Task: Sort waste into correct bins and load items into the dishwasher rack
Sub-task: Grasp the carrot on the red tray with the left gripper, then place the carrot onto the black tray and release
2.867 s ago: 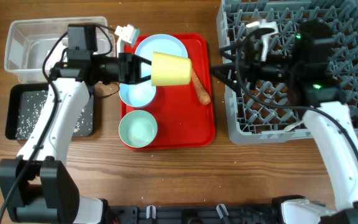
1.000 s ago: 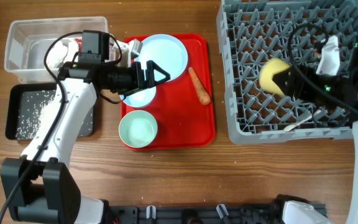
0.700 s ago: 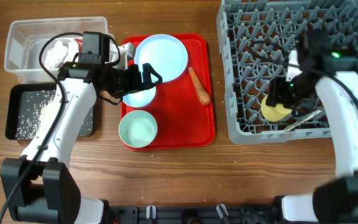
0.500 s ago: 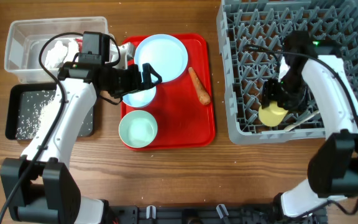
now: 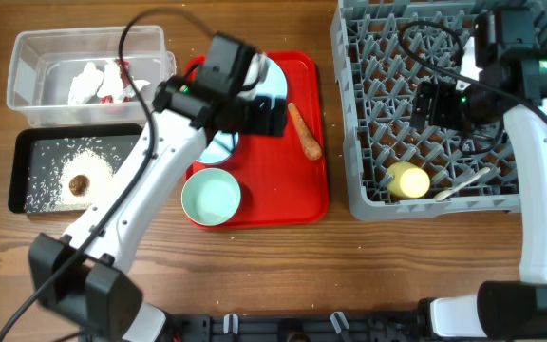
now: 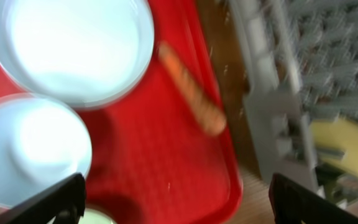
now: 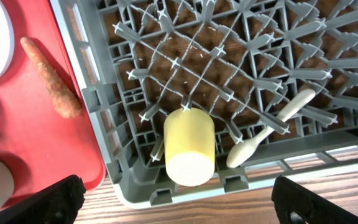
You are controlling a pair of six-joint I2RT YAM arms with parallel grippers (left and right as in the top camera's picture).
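My left gripper (image 5: 272, 116) hangs open over the red tray (image 5: 283, 195), empty, beside the orange carrot (image 5: 304, 131). In the left wrist view its open gripper (image 6: 182, 208) frames the tray, with the pale blue plate (image 6: 73, 50), the small blue bowl (image 6: 30, 149) and the carrot (image 6: 191, 93) ahead. The mint bowl (image 5: 211, 197) sits at the tray's front. The yellow cup (image 5: 406, 180) lies on its side in the dishwasher rack (image 5: 345, 114), near the front edge. My right gripper (image 5: 433, 103) is open above the rack, clear of the cup (image 7: 189, 146).
The clear tub (image 5: 27, 57) holds white-and-red paper scraps (image 5: 98, 84). The black tray (image 5: 22, 190) holds rice and a brown lump (image 5: 79, 183). A white spoon (image 7: 269, 127) lies in the rack beside the cup. Bare wooden table runs along the front.
The right gripper has let go of the yellow cup, which now lies in the rack, and has pulled back up. My left arm has swung right over the red tray toward the carrot.
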